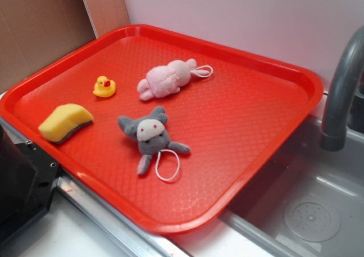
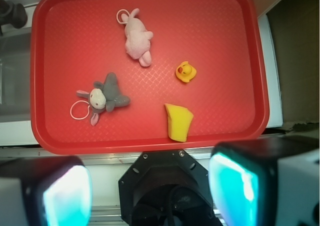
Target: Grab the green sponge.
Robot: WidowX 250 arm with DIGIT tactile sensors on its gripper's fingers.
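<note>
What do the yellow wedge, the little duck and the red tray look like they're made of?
The green sponge looks like soft matte yellow foam, with a thin dark scouring layer along its lower face. The duck seems smooth rubber or plastic, slightly glossy. The red tray looks like hard moulded plastic, with a fine textured pattern and a raised rim.

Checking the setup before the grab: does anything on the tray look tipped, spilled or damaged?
Nothing stands out. The sponge, duck, pink toy and grey toy lie apart on the red tray, with no visible spill or damage.
</note>
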